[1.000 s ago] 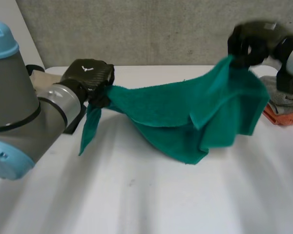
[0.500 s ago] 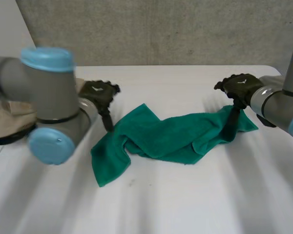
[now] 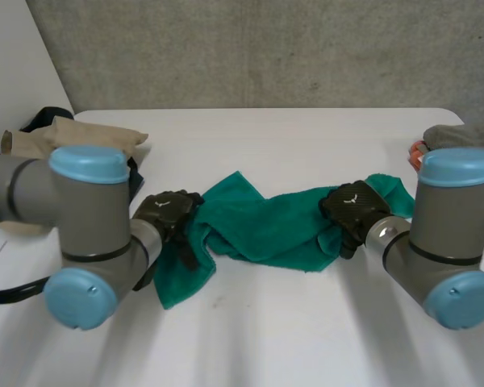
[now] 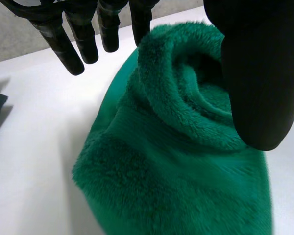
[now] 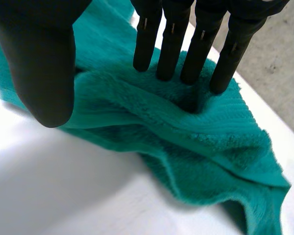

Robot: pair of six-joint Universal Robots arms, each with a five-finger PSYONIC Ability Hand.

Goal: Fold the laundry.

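Left hand (image 3: 168,211) rests on the left end of the green towel (image 3: 266,226). Its fingers (image 4: 85,46) are straight and clear of the pile, and its thumb (image 4: 259,73) lies over a rolled bunch of cloth, so it grips nothing. Right hand (image 3: 353,205) is at the towel's right end, also holding nothing: its straight fingers (image 5: 169,44) press their tips into a fold and its thumb (image 5: 39,58) stands apart.

The towel lies crumpled across the middle of the table (image 3: 266,347), bunched and doubled over itself, with one flap pointing toward the near edge by the left hand.

The step in hand looks like laying the towel flat before any fold.
- Each hand should find a true corner or hem, not a mid-cloth bunch. The left hand's rolled lump probably holds several layers, and pinching it would only drag the tangle along.
- Take one layer at each end, then draw the hands apart toward the table's left and right edges, keeping low so the cloth slides open.
- The flap near the left hand needs turning out first.
- Keep clear of the beige cloth (image 3: 81,133) at the far left corner and the grey pile (image 3: 456,135) at the right edge.
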